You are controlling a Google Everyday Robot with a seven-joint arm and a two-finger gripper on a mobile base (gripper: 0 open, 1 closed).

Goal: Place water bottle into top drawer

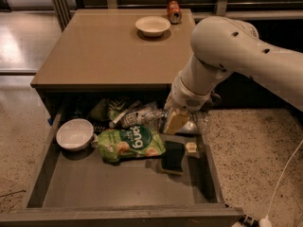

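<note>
The water bottle (pixel 200 123) shows as a patch of clear, crinkled plastic at the back right of the pulled-out top drawer (pixel 118 186), just below the front edge of the tan table (pixel 104 51). The gripper (pixel 175 121) hangs right in front of it at the end of the white arm (pixel 236 51) and hides much of it. The two touch, and the jaws are clamped on the bottle. To the left of the gripper we see a labelled bottle (pixel 135 118) lying on its side. Nearer the front are a green snack bag (pixel 131 143), a white bowl (pixel 74 134) at the left wall and a dark sponge (pixel 173 156). On the tabletop stand a second bowl (pixel 152 25) and a can (pixel 173 12), well apart from the drawer.
</note>
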